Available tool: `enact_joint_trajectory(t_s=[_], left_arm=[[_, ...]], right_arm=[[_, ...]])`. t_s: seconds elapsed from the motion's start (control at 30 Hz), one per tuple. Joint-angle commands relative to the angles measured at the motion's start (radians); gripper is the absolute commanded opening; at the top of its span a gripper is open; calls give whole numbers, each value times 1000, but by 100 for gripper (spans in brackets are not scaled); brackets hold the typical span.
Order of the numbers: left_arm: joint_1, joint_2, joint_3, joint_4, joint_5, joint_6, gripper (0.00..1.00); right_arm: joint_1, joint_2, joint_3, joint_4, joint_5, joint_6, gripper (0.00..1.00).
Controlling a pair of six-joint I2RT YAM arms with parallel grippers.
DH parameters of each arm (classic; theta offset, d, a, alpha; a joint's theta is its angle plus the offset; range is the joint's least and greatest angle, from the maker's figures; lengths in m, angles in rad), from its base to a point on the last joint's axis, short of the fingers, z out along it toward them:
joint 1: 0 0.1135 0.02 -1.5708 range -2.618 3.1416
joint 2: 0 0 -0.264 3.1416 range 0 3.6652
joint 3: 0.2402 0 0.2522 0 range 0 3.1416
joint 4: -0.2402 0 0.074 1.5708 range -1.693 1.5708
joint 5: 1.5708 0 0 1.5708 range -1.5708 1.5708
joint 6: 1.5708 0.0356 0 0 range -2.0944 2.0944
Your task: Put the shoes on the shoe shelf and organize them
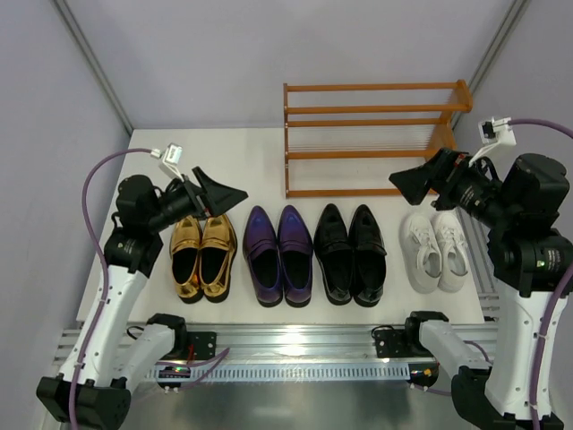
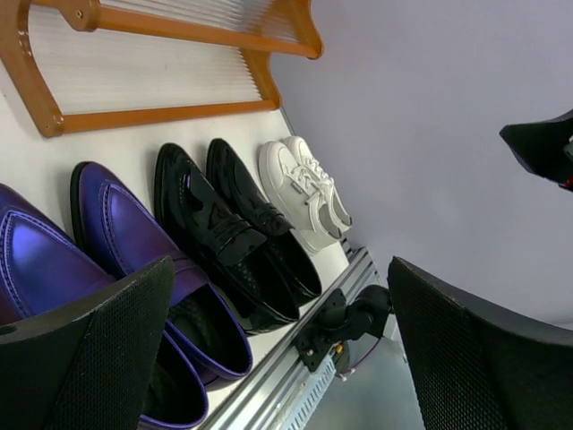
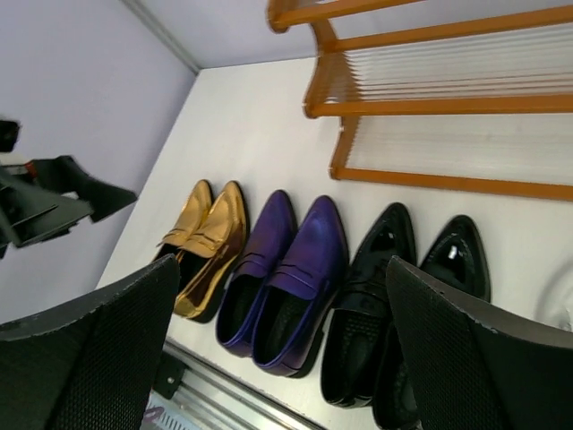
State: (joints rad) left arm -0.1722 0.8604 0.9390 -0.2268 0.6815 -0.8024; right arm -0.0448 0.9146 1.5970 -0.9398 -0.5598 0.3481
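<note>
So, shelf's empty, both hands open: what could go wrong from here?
Each pair lies side by side, like the black loafers; gripping one shoe may drag its mate.
The shelf is open bars, so a shoe could tilt or slip between them.
The shelf sits right of centre; the left hand carrying gold loafers over could crowd the right hand.

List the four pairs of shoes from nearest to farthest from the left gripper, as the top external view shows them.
1. gold loafers: left end of the row, just below the left gripper.
2. purple loafers: next pair to the right.
3. black loafers: right of the middle.
4. white sneakers: right end of the row.
</note>
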Motion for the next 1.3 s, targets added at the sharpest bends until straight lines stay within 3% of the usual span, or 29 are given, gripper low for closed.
enact_joint_trajectory(t_s=[0.0,0.07,0.17,0.2,0.3,0.6,0.7,1.0,1.27], left_arm=[[-26,17,14,14,32,20,100],[-44,26,12,-28,7,41,100],[-59,57,7,-89,-28,83,100],[-62,68,3,-127,-31,116,100],[-73,121,-22,-169,-37,141,100],[-136,261,-19,-180,-27,127,99],[-164,282,-5,-183,-10,132,100],[-193,307,-5,-207,3,149,100],[-194,354,9,-264,6,154,100]], right_arm=[[2,76,64,-172,208,-46,97],[2,107,75,-204,285,-51,97],[2,170,93,-295,545,-32,97],[2,191,107,-369,737,-28,97],[6,260,121,-476,964,-8,97],[8,288,-240,-363,1107,12,97],[8,294,-323,-312,1074,-1,97],[6,351,-449,-258,1115,54,97],[3,326,-529,-172,1061,144,97]])
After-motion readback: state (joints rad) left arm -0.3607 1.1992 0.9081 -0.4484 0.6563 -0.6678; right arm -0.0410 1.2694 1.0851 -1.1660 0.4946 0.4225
